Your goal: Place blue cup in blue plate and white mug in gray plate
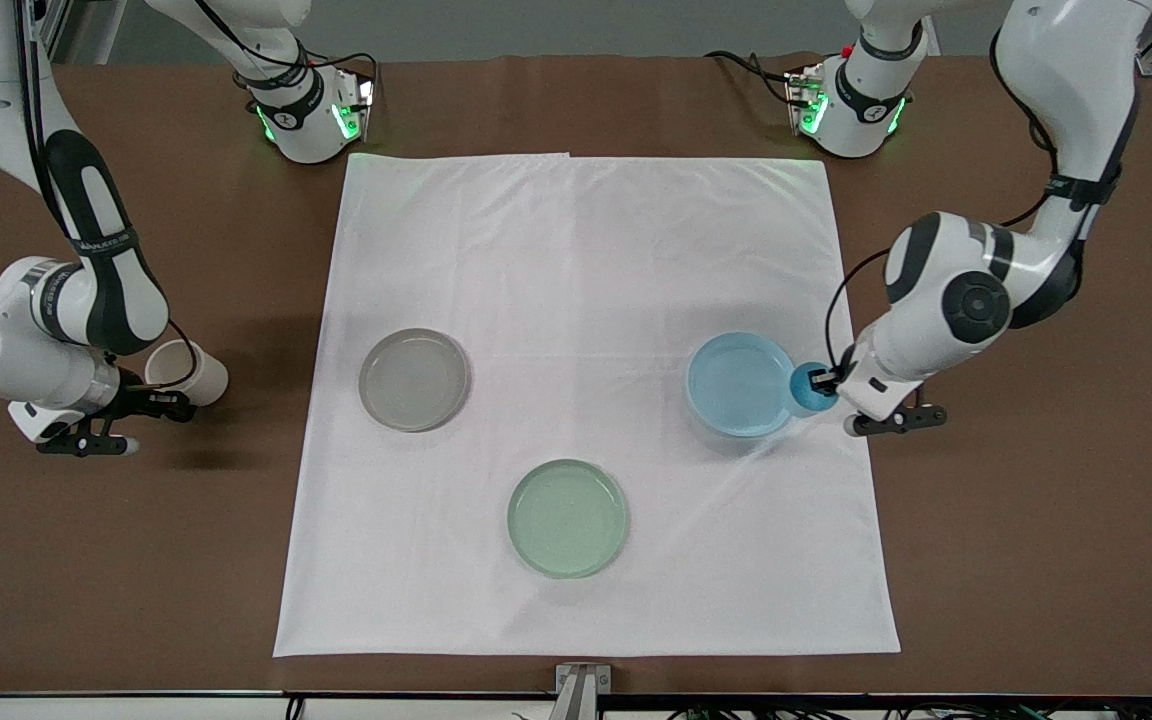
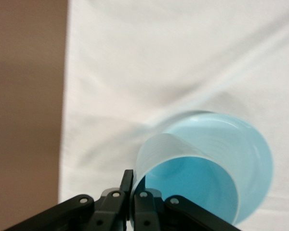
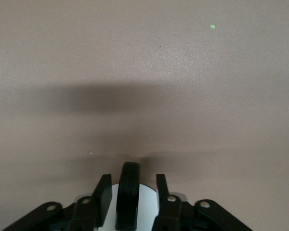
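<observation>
At the right arm's end of the table, off the white cloth (image 1: 586,330), the white mug (image 1: 198,372) is seen on the bare brown table (image 1: 1036,560). The right gripper (image 1: 158,399) is set around the mug's dark handle (image 3: 128,192), a finger (image 3: 103,195) on each side with small gaps showing, so the handle is bracketed but not yet clamped. A firm squeeze is needed before any lift, or the mug may swing. Next along, the gray plate (image 1: 414,380) lies bare on the cloth, with a green plate (image 1: 568,518) nearer the camera. Toward the left arm's end, the blue plate (image 1: 739,384) is bare too. At its rim the blue cup (image 1: 810,388) is pinched by its wall in the left gripper (image 1: 822,380), fingers fully closed on it. It should be carried over the plate's middle and set down upright.
</observation>
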Controlling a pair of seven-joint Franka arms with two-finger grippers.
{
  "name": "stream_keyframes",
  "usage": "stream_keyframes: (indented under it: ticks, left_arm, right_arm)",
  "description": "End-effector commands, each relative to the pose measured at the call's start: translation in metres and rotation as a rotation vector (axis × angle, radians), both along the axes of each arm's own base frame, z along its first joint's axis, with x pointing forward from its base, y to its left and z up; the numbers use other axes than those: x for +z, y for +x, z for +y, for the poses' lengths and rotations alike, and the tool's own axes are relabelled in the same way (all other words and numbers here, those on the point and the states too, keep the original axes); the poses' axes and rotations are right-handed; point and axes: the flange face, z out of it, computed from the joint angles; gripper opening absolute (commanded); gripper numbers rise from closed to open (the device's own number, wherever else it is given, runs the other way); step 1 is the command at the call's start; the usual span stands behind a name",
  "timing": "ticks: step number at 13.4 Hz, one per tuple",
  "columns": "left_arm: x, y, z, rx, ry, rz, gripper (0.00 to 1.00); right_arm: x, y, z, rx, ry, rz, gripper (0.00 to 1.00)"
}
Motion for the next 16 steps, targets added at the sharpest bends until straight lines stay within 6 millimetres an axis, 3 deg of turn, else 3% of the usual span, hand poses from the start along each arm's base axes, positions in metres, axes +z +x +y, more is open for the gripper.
stream_keyframes:
  ticks: [1,3,4,7,10,11,12,14,16]
  left_arm:
    - [-0.018,-0.004,-0.033,0.034,0.014,0.030,0.06]
    - [-0.033,-0.009,-0.045,0.023,0.005,0.042,0.14]
    - [-0.036,-0.008,-0.045,0.027,0.001,0.040,0.26]
    - [-0.024,0.004,-0.043,0.031,-0.008,0.012,1.00]
    - [0.047,0.037,-0.022,0.068,0.000,-0.059,1.00]
    - [0.077,0.051,-0.005,0.097,0.010,-0.065,1.00]
    - [0.106,0.063,0.011,0.117,0.020,-0.066,1.00]
    - [0.160,0.068,0.027,0.128,0.047,-0.054,1.00]
    - [0.208,0.067,0.057,0.130,0.068,-0.063,1.00]
  right_arm:
    - [0.001,-0.005,0.000,0.000,0.014,-0.013,0.34]
    - [0.003,-0.004,0.000,0.001,0.013,-0.017,0.29]
    - [0.003,-0.004,0.000,0.001,0.013,-0.017,0.27]
    - [0.003,-0.004,0.000,-0.001,0.013,-0.017,0.17]
    - [0.008,-0.004,0.002,0.007,0.016,-0.015,0.05]
    - [0.016,-0.003,0.009,0.032,0.021,-0.009,0.04]
    - [0.039,-0.002,0.019,0.053,0.032,-0.001,0.03]
    - [0.085,0.002,0.062,0.105,0.053,0.011,0.02]
    - [0.108,0.005,0.119,0.098,0.054,0.026,0.01]
